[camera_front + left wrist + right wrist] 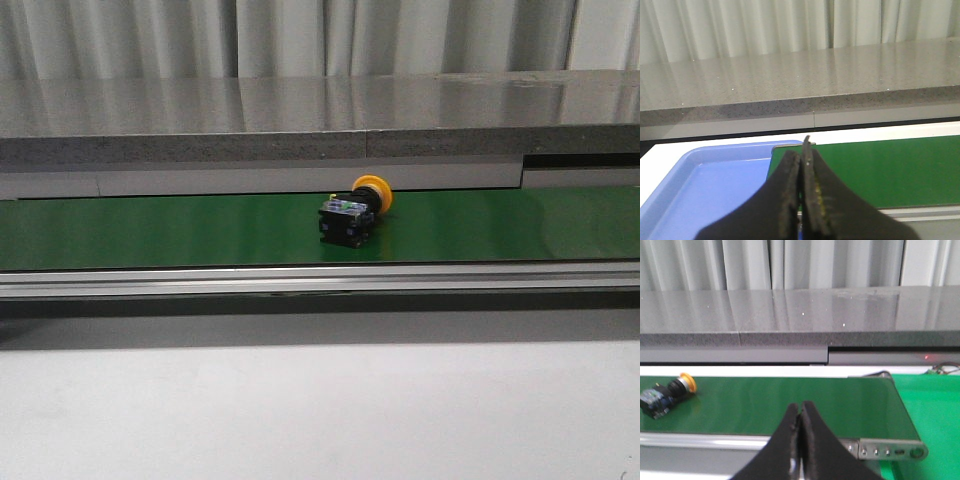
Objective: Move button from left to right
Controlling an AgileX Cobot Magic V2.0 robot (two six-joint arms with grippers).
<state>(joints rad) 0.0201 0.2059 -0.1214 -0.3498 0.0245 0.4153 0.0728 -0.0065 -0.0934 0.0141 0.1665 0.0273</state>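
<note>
At the lower left of the left wrist view a blue tray (705, 185) sits beside the green belt (890, 170), and the left gripper (802, 165) hangs with fingers pressed together, holding nothing. In the front view the button (350, 215) lies on its side at mid-frame on the belt, yellow cap toward the upper right. The right gripper (800, 415), low centre of its own view, is likewise closed and empty, with the button at far left. No grasp looks begun; the next move likely needs one gripper opened and brought down over the button.
</note>
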